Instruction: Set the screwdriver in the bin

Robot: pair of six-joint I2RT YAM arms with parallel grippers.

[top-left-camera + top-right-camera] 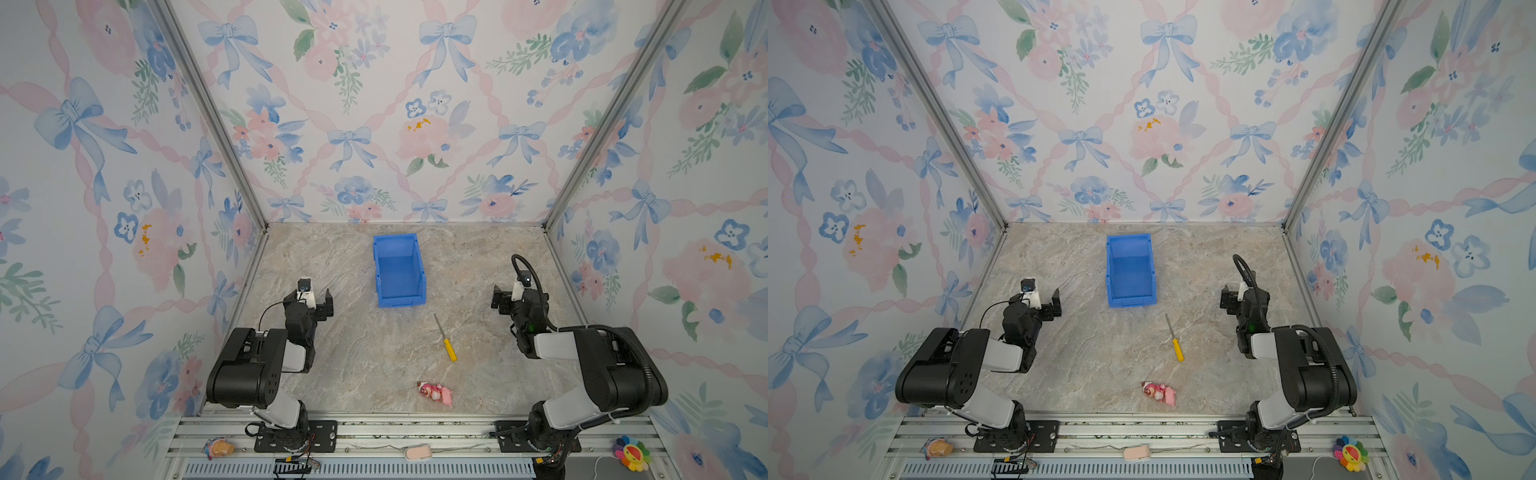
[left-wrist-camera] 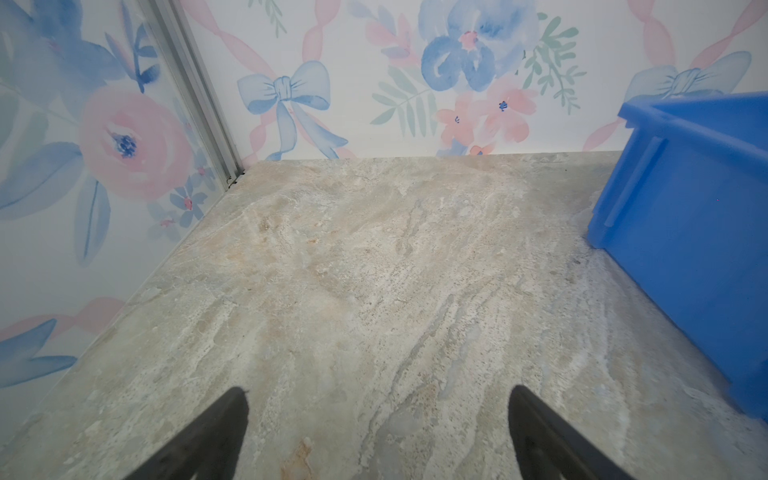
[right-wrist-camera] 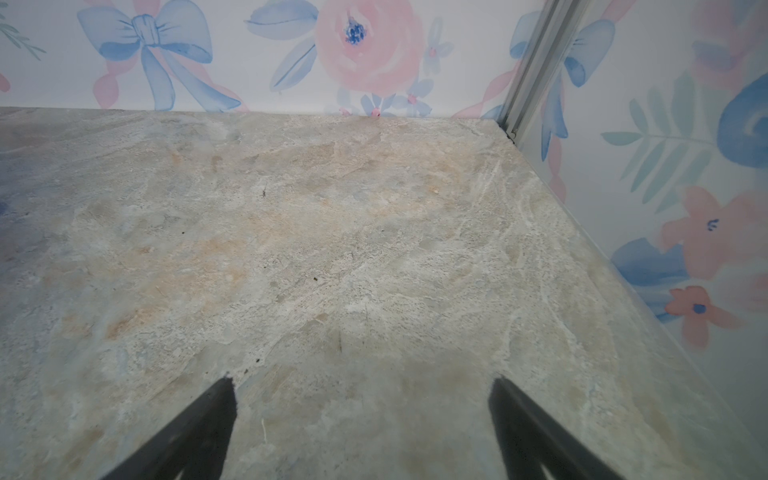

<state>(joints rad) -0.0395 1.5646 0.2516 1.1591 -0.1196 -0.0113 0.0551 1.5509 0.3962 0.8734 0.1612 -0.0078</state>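
Shows the screwdriver (image 1: 445, 338) lying flat on the table (image 1: 353, 361) at five o'clock from the bin (image 1: 400, 302), apart from it, with left gripper (image 2: 378, 395) and right gripper (image 3: 362, 382) both spread wide, pinching nothing.

The left arm (image 1: 245, 370) and right arm (image 1: 611, 370): black joint housings, grey link covers; ribbed hose (image 1: 536, 276) right, thin cable (image 1: 266, 309) left.

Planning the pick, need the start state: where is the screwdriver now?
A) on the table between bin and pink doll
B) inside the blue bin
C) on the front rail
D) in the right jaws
A: in both top views the screwdriver lies on the table, the bin beyond it and the pink doll nearer the camera.
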